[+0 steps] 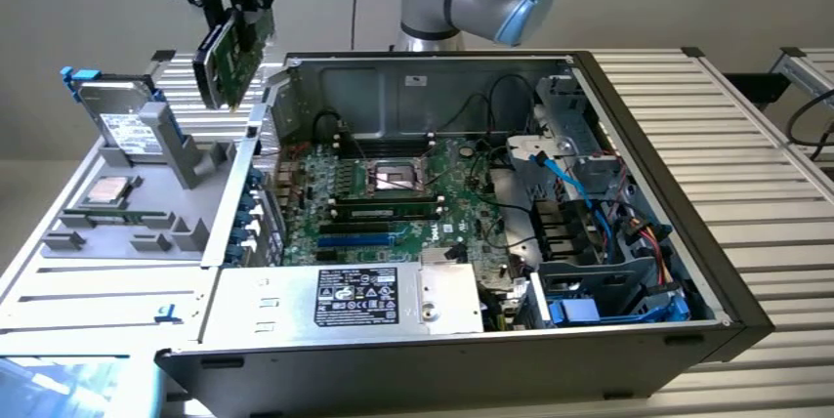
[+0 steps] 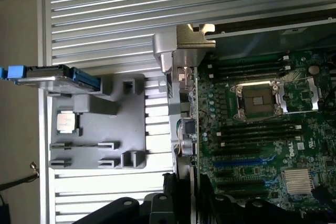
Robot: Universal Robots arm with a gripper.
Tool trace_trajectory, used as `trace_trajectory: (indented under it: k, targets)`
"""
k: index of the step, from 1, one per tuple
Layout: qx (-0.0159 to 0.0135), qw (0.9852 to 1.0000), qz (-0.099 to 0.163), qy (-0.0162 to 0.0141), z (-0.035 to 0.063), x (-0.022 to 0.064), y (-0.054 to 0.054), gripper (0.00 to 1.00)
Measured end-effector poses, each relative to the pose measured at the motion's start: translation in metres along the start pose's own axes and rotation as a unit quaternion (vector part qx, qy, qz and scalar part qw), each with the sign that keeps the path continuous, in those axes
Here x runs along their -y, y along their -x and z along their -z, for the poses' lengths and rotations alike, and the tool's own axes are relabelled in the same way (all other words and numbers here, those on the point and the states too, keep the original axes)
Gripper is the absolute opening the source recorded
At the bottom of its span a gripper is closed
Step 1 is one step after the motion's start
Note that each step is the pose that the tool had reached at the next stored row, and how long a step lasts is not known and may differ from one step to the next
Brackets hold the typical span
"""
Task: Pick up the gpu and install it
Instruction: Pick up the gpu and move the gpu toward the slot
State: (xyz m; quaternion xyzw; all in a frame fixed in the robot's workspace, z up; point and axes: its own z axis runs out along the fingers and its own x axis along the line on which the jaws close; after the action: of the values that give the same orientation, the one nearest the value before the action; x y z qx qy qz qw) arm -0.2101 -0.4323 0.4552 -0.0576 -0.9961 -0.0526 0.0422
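Black hand (image 1: 238, 10) cut off at frame top; its fingers hide the upper end of the flat green gpu card (image 1: 225, 62) clamped between them.

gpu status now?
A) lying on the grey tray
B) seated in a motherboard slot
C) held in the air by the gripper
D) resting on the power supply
C: the gripper is clamped on the top of the gpu, which hangs on edge in the air on the exterior view's left, well above the motherboard and touching nothing else.
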Motion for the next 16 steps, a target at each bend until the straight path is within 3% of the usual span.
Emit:
trace_trajectory:
  k: [9,16]
  targets:
    - [0.0005,1.0000,0.000,-0.0020,0.0010,-0.0045,0.039,0.28]
    - [0.0023,1.0000,0.000,-0.0019,0.0010,-0.0078,0.069,0.28]
